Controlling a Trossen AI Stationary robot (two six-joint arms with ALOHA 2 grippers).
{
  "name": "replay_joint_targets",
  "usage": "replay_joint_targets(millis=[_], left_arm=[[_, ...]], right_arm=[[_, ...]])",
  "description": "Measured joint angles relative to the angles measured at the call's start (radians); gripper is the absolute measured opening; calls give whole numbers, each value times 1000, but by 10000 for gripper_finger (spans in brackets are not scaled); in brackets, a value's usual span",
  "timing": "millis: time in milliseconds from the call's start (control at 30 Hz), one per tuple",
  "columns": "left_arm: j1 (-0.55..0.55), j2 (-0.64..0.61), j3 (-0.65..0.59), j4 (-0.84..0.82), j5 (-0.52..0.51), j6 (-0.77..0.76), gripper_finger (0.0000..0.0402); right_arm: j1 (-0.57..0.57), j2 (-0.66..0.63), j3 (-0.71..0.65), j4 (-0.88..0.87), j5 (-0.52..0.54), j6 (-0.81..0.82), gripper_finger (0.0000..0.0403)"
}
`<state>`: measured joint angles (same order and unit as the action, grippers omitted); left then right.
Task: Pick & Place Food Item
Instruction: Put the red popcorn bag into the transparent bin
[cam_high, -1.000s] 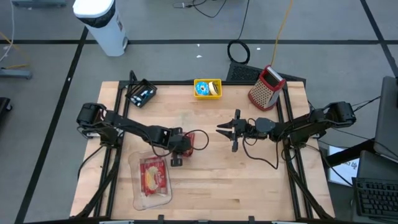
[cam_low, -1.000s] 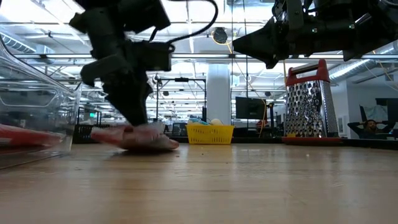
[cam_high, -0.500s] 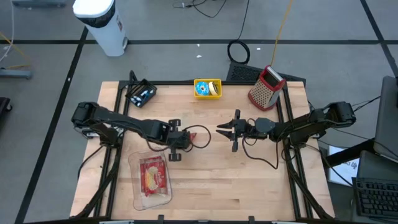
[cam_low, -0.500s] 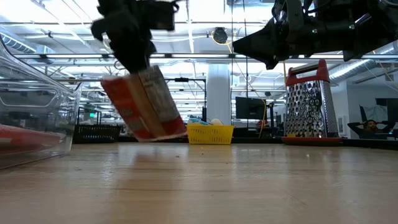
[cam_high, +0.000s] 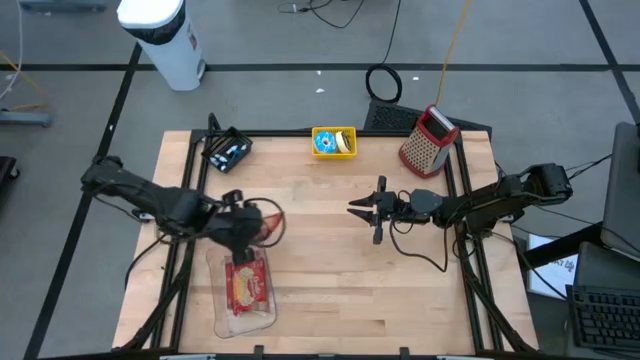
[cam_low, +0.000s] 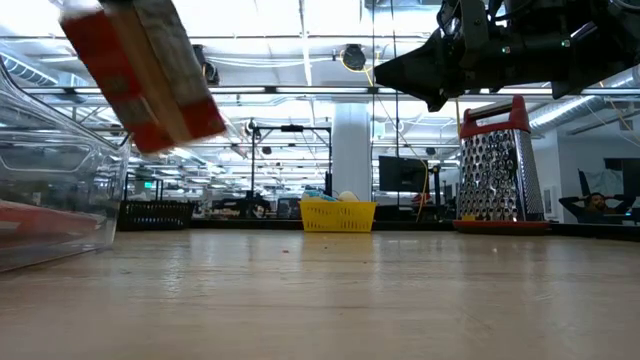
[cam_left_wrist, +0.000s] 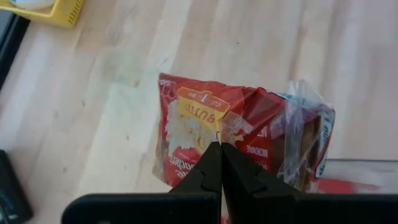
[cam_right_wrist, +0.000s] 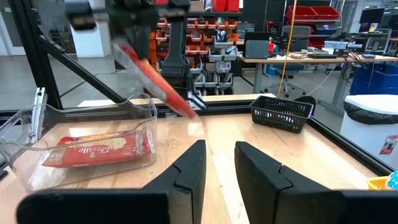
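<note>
Above the near-left part of the desk (cam_high: 400, 290), a red food packet (cam_left_wrist: 211, 134) hangs tilted in the air, pinched by its crinkled wrapper in the left gripper (cam_left_wrist: 221, 163), whose fingers are pressed together on the film. It sits just beside the far end of a clear plastic bin (cam_high: 246, 320), which already holds another red packet (cam_high: 243, 288) lying flat. Judging by this, the carry step is in hand: the packet is lifted clear of the wood and nearly over the bin, but not yet inside. Next, the packet likely needs to travel over the bin's opening, come down past the rim, and be let go. Well apart near the desk's middle, the right gripper (cam_high: 371, 209) waits with its fingers slightly apart, holding nothing. A yellow basket (cam_high: 333, 141) and red grater (cam_high: 428, 140) stand along the far edge.
</note>
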<state>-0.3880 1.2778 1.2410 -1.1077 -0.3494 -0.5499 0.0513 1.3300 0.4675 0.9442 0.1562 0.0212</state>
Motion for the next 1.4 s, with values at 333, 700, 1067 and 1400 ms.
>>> replay_joint_targets(millis=[333, 700, 1067, 1400], left_arm=[[-222, -16, 231, -155, 2, -208, 0], [-391, -6, 210, -281, 77, -583, 0], [-358, 44, -28, -123, 232, -696, 0], [-249, 47, -200, 66, 279, -555, 0]], right_arm=[[0, 0, 0, 1, 0, -1, 77], [0, 0, 0, 1, 0, -2, 77], [0, 0, 0, 1, 0, 4, 77], [0, 0, 0, 0, 0, 5, 77]])
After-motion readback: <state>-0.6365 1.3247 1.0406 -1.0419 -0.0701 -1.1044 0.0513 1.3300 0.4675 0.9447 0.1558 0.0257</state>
